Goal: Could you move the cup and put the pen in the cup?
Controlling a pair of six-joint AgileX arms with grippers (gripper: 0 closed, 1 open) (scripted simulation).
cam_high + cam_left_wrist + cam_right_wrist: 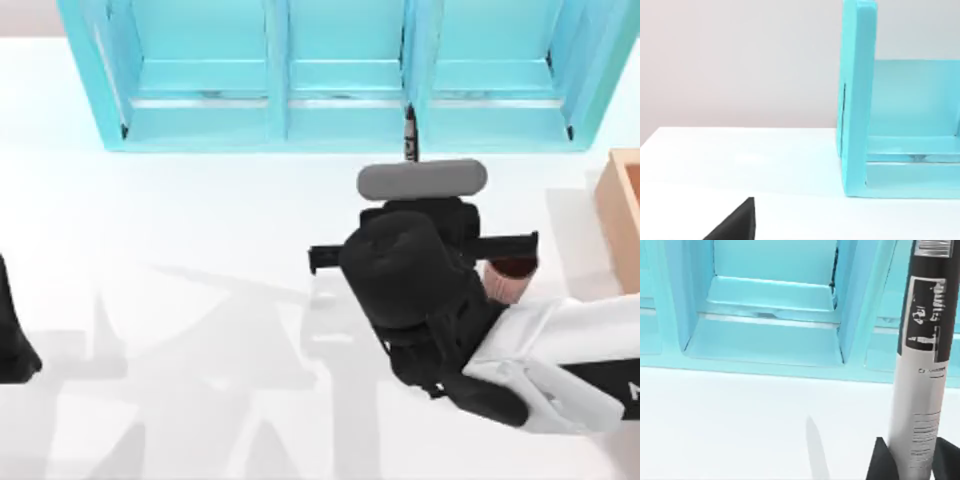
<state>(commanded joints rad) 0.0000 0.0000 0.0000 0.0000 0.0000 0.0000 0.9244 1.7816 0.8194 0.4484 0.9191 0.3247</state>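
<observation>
Pen (920, 390) held upright, clamped between right gripper (912, 460) fingers; grey-white barrel printed with small text, illegible. Black tip (409, 135) visible from above, before turquoise shelf unit (340, 75). Cup (510, 278) on white table (180, 260), partly hidden under right arm, near tan box (622, 215). Left gripper (737, 225) parked at left table edge; finger state indeterminate.
</observation>
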